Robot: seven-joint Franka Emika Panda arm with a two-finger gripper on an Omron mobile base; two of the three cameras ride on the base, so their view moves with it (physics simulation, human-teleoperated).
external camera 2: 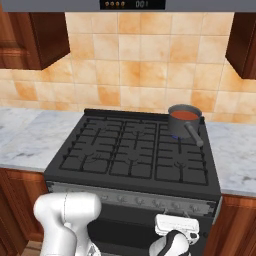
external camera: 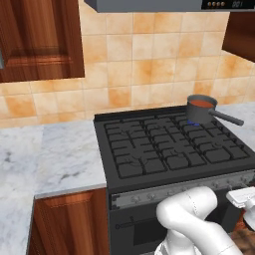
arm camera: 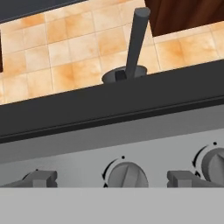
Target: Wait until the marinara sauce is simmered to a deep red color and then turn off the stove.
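A black stove (external camera: 169, 147) with cast-iron grates sits between marble counter (external camera: 60, 154) sections. A dark grey saucepan (external camera: 201, 110) stands at the stove's back right corner over a blue flame, holding orange-red marinara sauce (external camera: 201, 103), its handle pointing right. A white robot arm (external camera: 196, 221) rises before the knob strip.

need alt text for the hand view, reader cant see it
Close view of the stove's grey front strip, with one round knob centred between the two dark fingertips of the open gripper. A second knob sits at the right edge. Above the black stove edge rise a dark saucepan and its handle, against orange tiles.
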